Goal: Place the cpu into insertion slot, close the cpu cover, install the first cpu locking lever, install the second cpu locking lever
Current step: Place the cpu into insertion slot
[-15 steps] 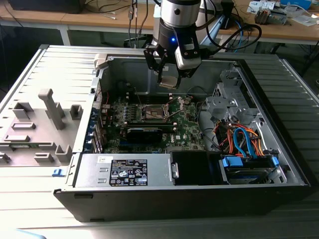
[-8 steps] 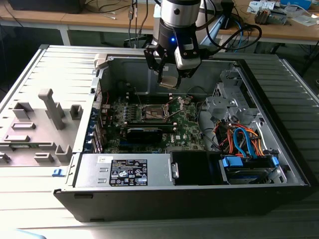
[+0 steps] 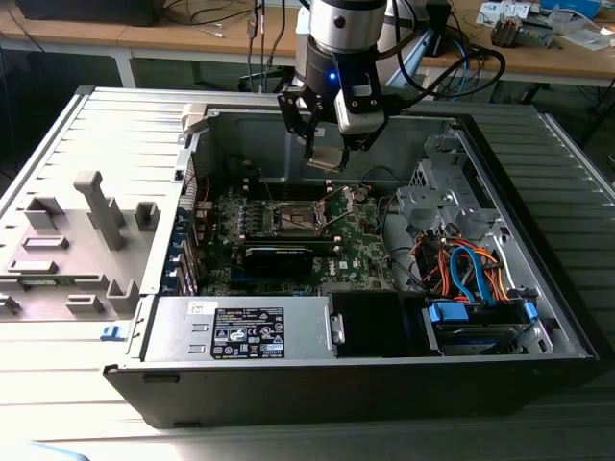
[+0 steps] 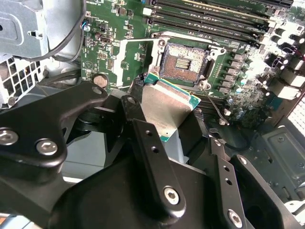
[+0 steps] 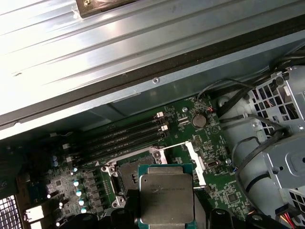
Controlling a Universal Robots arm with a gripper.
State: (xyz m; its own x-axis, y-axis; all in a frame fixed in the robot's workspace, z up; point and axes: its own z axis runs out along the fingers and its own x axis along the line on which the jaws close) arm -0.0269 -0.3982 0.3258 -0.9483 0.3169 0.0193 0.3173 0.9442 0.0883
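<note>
My gripper (image 3: 327,152) hangs inside the open computer case, shut on the cpu (image 3: 327,159), a flat square chip with a silvery face and green edge. In the second wrist view the cpu (image 4: 167,107) sits tilted between the two black fingers (image 4: 143,129), just short of the insertion slot (image 4: 183,59). The insertion slot (image 3: 296,219) lies uncovered on the green board, below the gripper, with its dark pin field showing. The cpu cover (image 4: 138,41) stands swung open beside the slot. In the first wrist view the cpu (image 5: 167,198) overlaps part of the insertion slot (image 5: 127,171), with the cpu cover (image 5: 195,160) raised alongside.
A long black card (image 3: 279,257) lies just in front of the slot. A grey power supply (image 3: 240,331) fills the case's front. A drive cage with orange and blue cables (image 3: 471,274) is at the exterior view's right. Memory slots (image 4: 214,14) run beside the socket. A grey fixture (image 3: 86,230) sits outside the case.
</note>
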